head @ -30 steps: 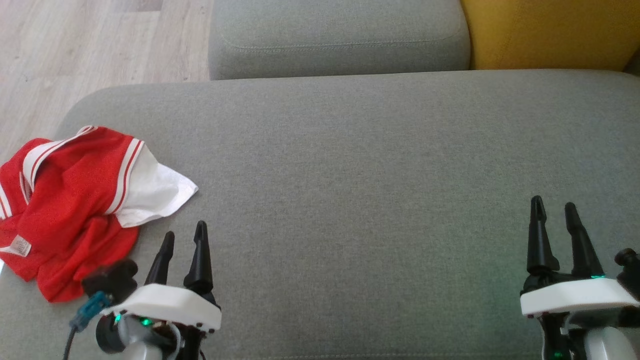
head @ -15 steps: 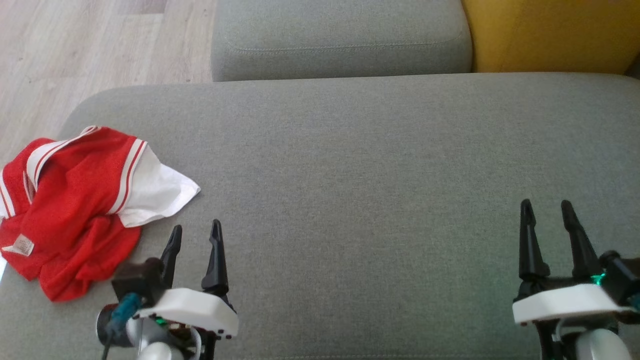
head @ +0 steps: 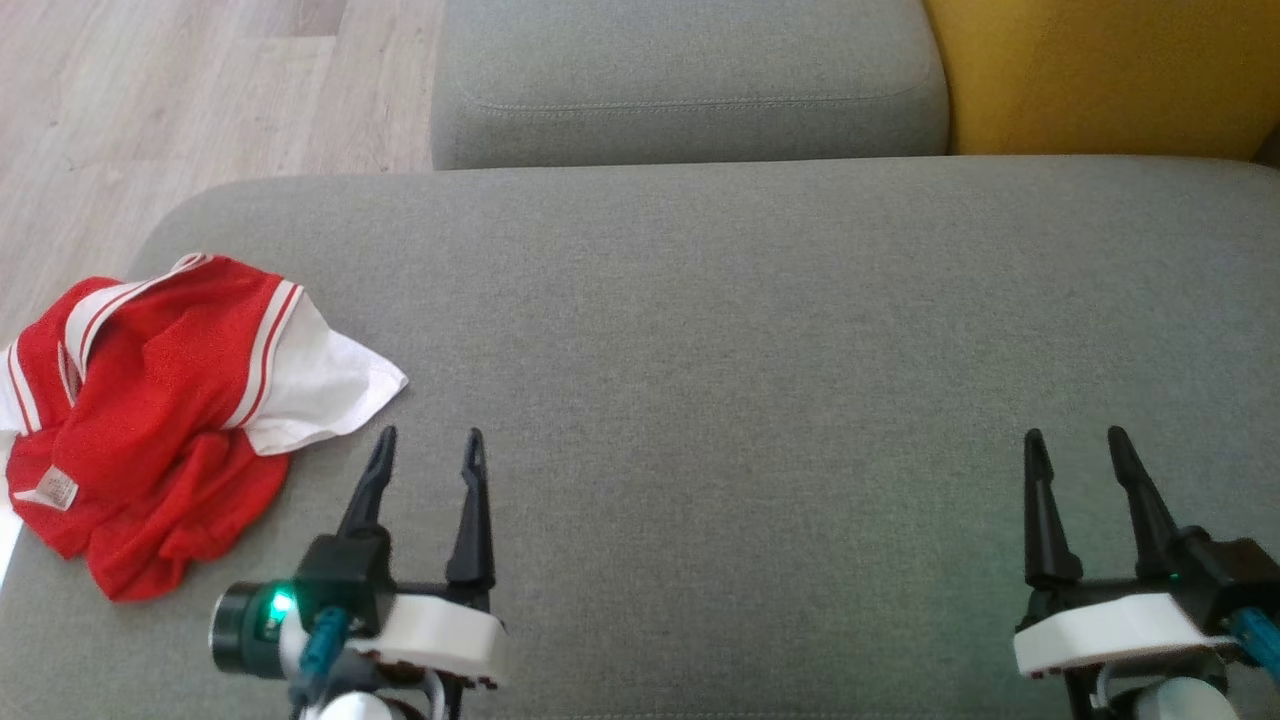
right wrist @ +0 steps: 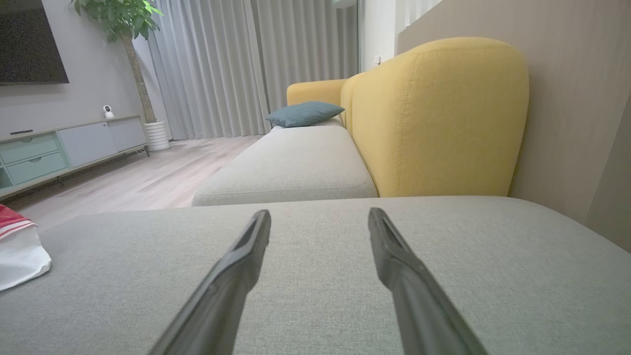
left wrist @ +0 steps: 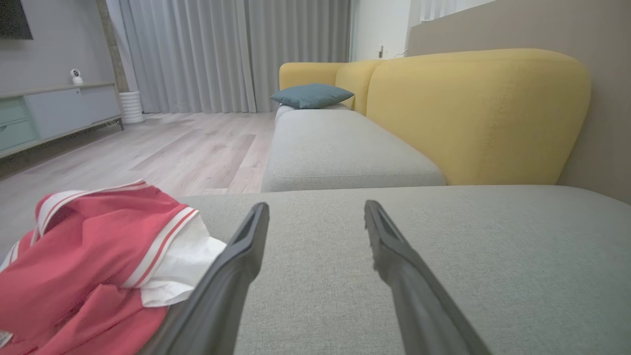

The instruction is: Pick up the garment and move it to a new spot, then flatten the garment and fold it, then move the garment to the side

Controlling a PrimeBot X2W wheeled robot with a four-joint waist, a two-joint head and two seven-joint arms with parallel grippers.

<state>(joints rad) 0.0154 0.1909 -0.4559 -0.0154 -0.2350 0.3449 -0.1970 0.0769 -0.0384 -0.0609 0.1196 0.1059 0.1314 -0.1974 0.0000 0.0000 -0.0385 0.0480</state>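
1. In the head view, your left gripper (head: 426,440) sits at the lower left of the frame, fingers pointing up. Over the last second it has slid right and squared up. Its jaws are still wide open, with nothing between them.
2. Your right gripper (head: 1073,435) sits at the lower right. It has dropped a little lower in the frame, and its jaws are spread and empty.
3. The whole picture has also drifted slightly, so the camera moved. The garment itself looks undisturbed.
4. The garment (head: 150,400) is a crumpled red jersey with white stripes and a white panel. It lies at the left edge of the frame, on the near grey cushion (head: 750,350) and close to that cushion's left end. Its white corner is just up and left of the left gripper, apart from it.
5. No step of the task is done yet, and the pickup looks about to begin. Your left gripper is the nearer one, though it points past the garment, not at it.
6. Count:
   - one garment
   - two grippers
   - two grey cushions, with the far grey cushion (head: 690,80) at top centre
   - one yellow backrest (head: 1100,70) at upper right
   - one teal pillow (left wrist: 311,95) in the upper middle of the left wrist view
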